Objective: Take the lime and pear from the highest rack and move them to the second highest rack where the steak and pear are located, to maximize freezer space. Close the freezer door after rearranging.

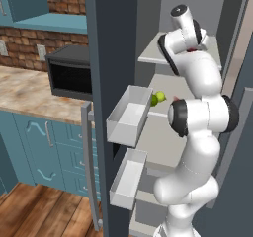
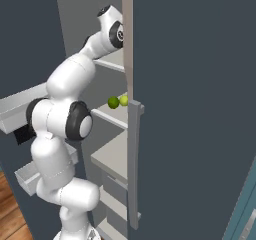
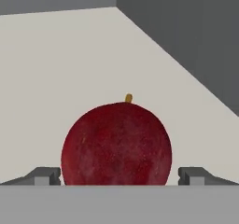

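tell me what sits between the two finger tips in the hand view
The dark red pear sits between the end effector fingertips on the pale top rack, with a small gap each side.

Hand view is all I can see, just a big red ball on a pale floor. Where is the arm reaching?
Observer: Into the open freezer. That pale floor under the red pear is the highest rack.
Operator: Where's the green lime?
Observer: One shelf down, on the second highest rack. The lime sits beside a smaller, paler ball.
Operator: Is the door shut?
Observer: No, the freezer door stands wide open, and its two white bins are showing.
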Robot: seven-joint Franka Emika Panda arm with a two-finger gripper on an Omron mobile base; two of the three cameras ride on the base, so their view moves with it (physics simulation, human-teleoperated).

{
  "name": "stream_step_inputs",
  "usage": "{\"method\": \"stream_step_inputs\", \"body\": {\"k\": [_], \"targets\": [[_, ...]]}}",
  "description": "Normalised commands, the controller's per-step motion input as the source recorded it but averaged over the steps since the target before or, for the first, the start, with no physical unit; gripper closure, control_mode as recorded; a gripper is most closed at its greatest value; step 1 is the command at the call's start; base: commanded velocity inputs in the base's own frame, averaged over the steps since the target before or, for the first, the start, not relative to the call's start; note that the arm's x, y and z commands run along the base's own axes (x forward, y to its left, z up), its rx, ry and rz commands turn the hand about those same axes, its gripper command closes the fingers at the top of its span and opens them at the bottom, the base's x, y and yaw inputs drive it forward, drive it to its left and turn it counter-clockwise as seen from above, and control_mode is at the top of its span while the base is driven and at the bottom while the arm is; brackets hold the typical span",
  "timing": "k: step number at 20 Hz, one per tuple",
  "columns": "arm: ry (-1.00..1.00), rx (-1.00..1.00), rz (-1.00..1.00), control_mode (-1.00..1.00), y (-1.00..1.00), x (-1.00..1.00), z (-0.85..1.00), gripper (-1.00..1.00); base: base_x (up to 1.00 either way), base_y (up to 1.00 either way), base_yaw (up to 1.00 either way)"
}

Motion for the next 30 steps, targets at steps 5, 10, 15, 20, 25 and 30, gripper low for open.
{"method": "stream_step_inputs", "body": {"k": [5, 10, 15, 20, 25, 30], "targets": [[0.00, 0.08, 0.03, -1.00, -0.21, 0.31, -0.04, -1.00, 0.00, 0.00, 0.00], [0.00, 0.06, 0.00, -1.00, -0.23, 0.18, -0.09, -1.00, 0.00, 0.00, 0.00], [0.00, 0.04, 0.00, -1.00, -0.25, 0.07, -0.04, -1.00, 0.00, 0.00, 0.00], [0.00, 0.00, 0.00, -1.00, -0.16, 0.00, 0.11, -1.00, 0.00, 0.00, 0.00], [0.00, 0.00, 0.00, -1.00, -0.16, 0.05, 0.00, -1.00, 0.00, 0.00, 0.00], [0.00, 0.00, 0.00, -1.00, -0.11, 0.17, -0.19, 1.00, 0.00, 0.00, 0.00]]}}
